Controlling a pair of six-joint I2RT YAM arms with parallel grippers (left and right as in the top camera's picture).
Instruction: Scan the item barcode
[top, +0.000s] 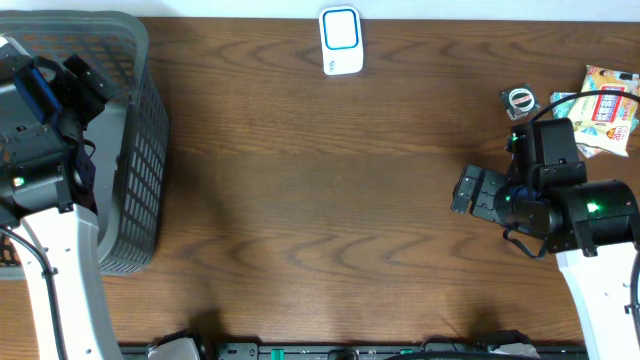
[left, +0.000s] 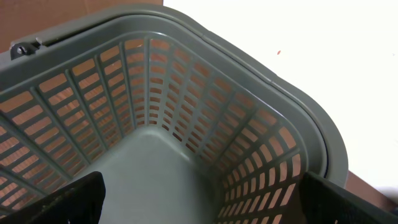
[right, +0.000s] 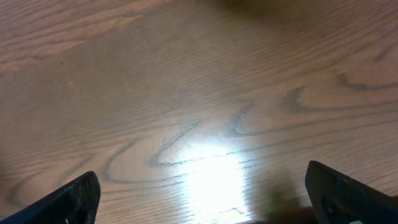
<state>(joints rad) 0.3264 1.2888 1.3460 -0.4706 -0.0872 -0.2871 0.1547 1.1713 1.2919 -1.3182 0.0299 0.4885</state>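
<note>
Two grippers, both standing wide, neither holding anything. R gripper (right: 202, 193) is hovering high over bare table (top: 330, 200), fingers spread to the edges of its wrist view, pointing toward table centre. L gripper (left: 205, 202) is hanging equally wide above the grey basket (left: 261, 81) at the table's left end; the stretch of basket floor it's facing is showing no contents.

Outward from the R arm, the items are lying near its wrist, toward the far-right corner. A snack packet (top: 610, 105), colourful and flat, is overlapping something teal-edged; I cannot tell if that's a separate pkt. A small round item (top: 520, 99) in a dark wrapper is sitting just beside. No barcode is showing in any view. The scanner (top: 340, 41), white w/ blue face, is sitting at the far edge mid-table, well apart from both arms.

Risks, as I'm judging them:
- R gripper is facing away from the items, so swinging round could be knocking the round item or shoving the packet off the edge.
- A flat, crinkly pkt could be slipping or folding in the pinch, hiding the code.
- Code side unknown, so it may be getting presented wrong way up to the scanner.
- Overlap could mean lifting two at once.

Count: grippers 2; basket 1; scanner 1; round item 1; packets 1 sure, poss. 2.
</note>
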